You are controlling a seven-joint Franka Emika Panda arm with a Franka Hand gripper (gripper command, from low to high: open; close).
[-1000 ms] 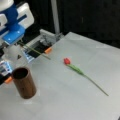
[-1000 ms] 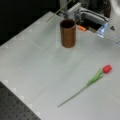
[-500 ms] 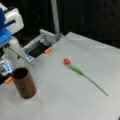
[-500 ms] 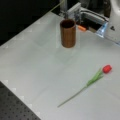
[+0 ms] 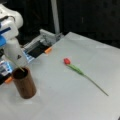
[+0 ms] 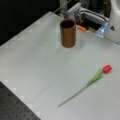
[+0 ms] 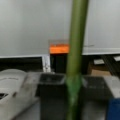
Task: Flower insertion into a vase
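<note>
two dark fingers (image 7: 51, 82) of the gripper (image 7: 73, 82) fill the lower part of the wrist view, pressed against either side of a green stem (image 7: 76, 45) that runs straight up out of the top of that frame, so the gripper is closed on this held stem. behind it in the wrist view sit an orange block (image 7: 59, 48) at centre, a pale surface across the upper half, and a white rounded part at lower left. in a front view the white arm (image 5: 11, 37) occupies the upper left of the frame, and a thin stretch of stem (image 5: 21, 68) slants down from it to the rim of the vase (image 5: 24, 83); the gripper itself is hidden there. the vase stands upright at the lower left of that frame, dark brown and straight-sided, on the pale table (image 5: 75, 100). in a front view it stands upper centre (image 6: 68, 33), and a thin stem (image 6: 62, 6) slants across the top edge above it. one more flower, a red tulip (image 5: 67, 61), lies flat on the table well apart from the vase, its long stem trailing toward the right of the frame; in a front view its bloom (image 6: 107, 68) is at right and its stem runs down to lower centre. grey metal framing (image 5: 47, 37) with orange tabs lies beyond the table's far edge.
</note>
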